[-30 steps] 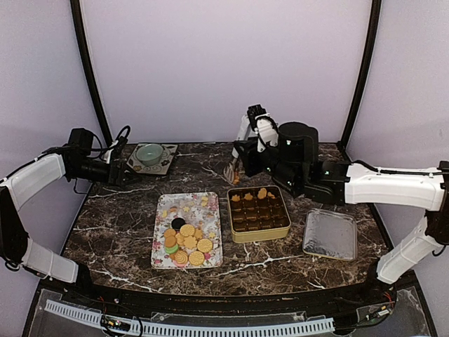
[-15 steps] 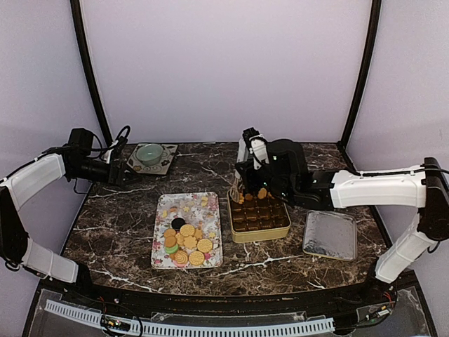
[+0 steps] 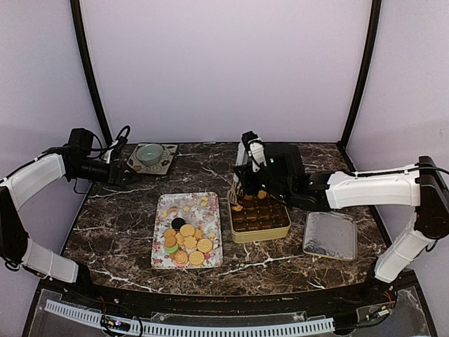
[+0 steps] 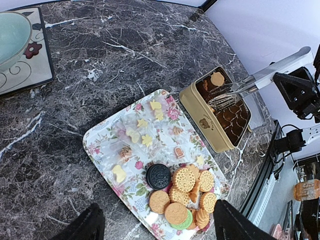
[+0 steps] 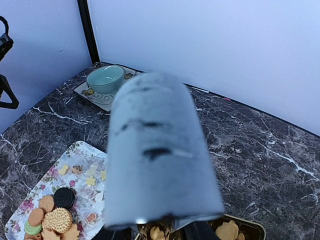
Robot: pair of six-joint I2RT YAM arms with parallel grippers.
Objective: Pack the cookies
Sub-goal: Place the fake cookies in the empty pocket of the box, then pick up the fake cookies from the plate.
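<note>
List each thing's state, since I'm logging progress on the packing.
Cookies: most on tray, few in tin.
Tin: open.
Lid: off, lying right of tin.
Bowl: upright, looks empty.
Tongs: tips in tin.
Left gripper: open, empty.
Right gripper: shut on tongs.

Right wrist: blurred grey shape (image 5: 160, 150) close to camera covers most of right fingers (image 5: 200, 232); grip unreadable. Tin (image 5: 252, 226) below them and tray (image 5: 82, 152) to their left are cut by the frame edge. Left wrist: left fingers (image 4: 82, 227) show tips only; bowl (image 4: 10, 35), far ahead-left, cropped.
</note>
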